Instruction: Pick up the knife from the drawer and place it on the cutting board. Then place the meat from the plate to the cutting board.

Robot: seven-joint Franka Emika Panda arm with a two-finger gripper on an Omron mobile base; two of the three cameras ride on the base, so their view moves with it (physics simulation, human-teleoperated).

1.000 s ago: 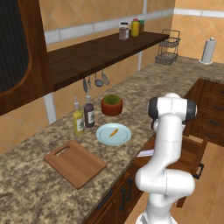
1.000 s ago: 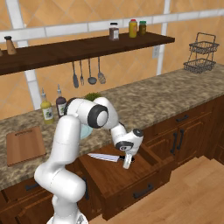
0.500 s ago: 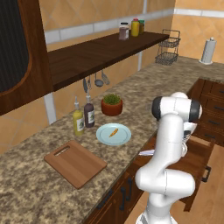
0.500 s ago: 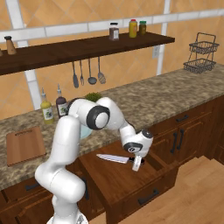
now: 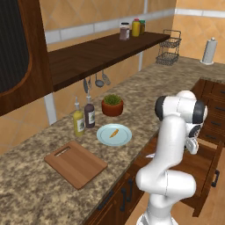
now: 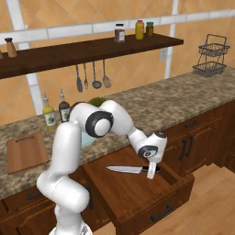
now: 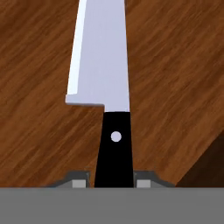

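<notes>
The knife [image 6: 124, 169], silver blade and black handle, lies flat on the floor of the open drawer [image 6: 137, 197]. My gripper [image 6: 150, 174] reaches down into the drawer at the handle end. In the hand view the black handle [image 7: 114, 144] runs between my two fingertips [image 7: 79, 180], which press on its sides, and the blade [image 7: 103, 57] points away. The gripper [image 7: 113, 181] is shut on the knife. The cutting board [image 5: 75, 163] lies bare on the counter at the left. Beside it the light blue plate [image 5: 102, 137] carries the small orange meat [image 5: 114, 132].
Two bottles [image 5: 83, 121] and a potted plant [image 5: 112, 105] stand behind the plate. Ladles and spatulas [image 6: 94, 75] hang under the shelf. A wire basket [image 5: 169, 52] and a paper towel roll [image 5: 210, 50] sit far right. The drawer front [image 6: 160, 213] juts into the aisle.
My gripper has moved outward and slightly down over the drawer, and the knife has slid the same way with it. The drawer stands a little farther out.
</notes>
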